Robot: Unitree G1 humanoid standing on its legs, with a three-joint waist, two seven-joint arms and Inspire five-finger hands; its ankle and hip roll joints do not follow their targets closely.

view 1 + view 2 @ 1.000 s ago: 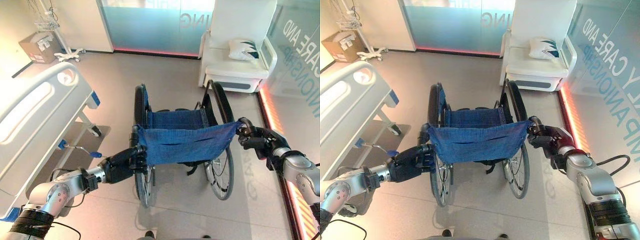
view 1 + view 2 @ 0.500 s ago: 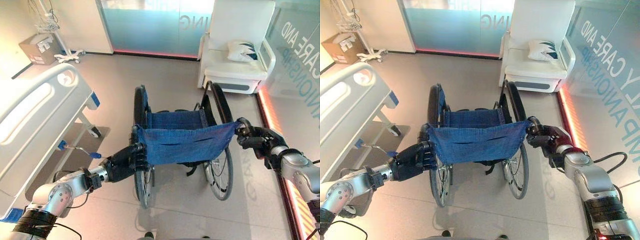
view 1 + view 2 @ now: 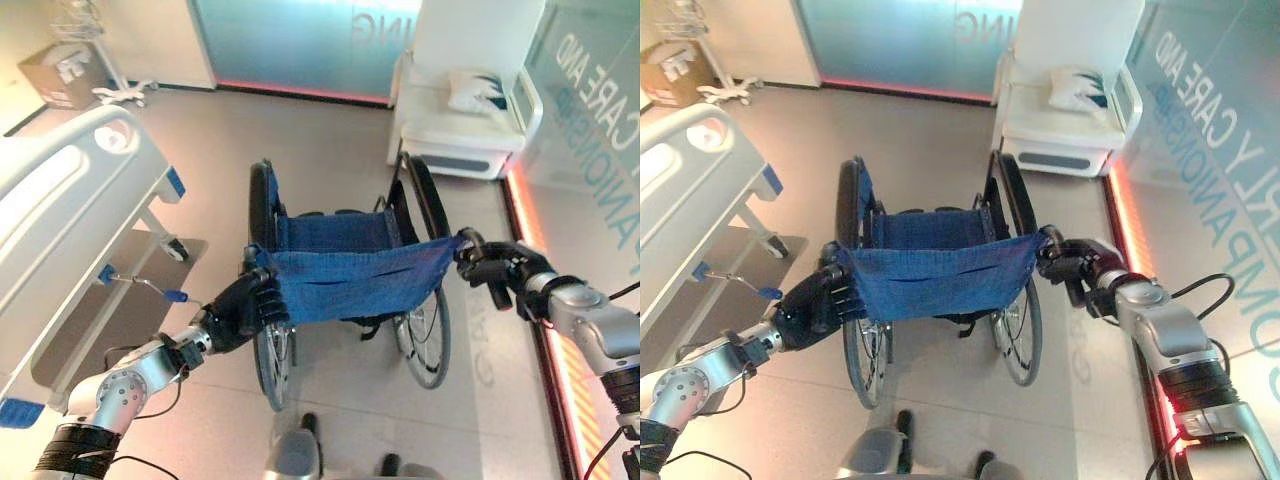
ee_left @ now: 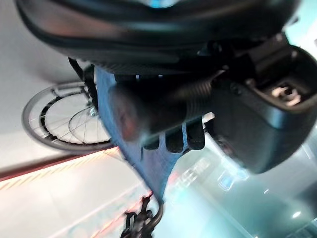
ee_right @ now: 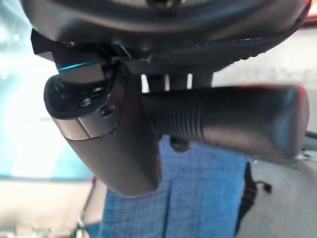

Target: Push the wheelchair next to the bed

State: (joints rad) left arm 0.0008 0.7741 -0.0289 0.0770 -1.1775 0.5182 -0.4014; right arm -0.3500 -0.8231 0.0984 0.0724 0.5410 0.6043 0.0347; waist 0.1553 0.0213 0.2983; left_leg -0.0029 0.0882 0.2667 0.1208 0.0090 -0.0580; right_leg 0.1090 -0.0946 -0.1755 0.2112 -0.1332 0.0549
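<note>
Wheelchair: mid-floor, well apart from bed on robot's left
Left hand: fingers curled round left push handle
Right hand: wrapped round right push handle
Advice: push both handles evenly; steer left toward bed

Blue-backed wheelchair, white bed

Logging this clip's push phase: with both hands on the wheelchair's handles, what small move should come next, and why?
Probably a short push forward while steering left. The left hand and right hand are each curled round a push handle of the wheelchair, so the grip looks ready. The bed stands to the robot's left with open floor between it and the chair, so the gap is not yet closed.
</note>
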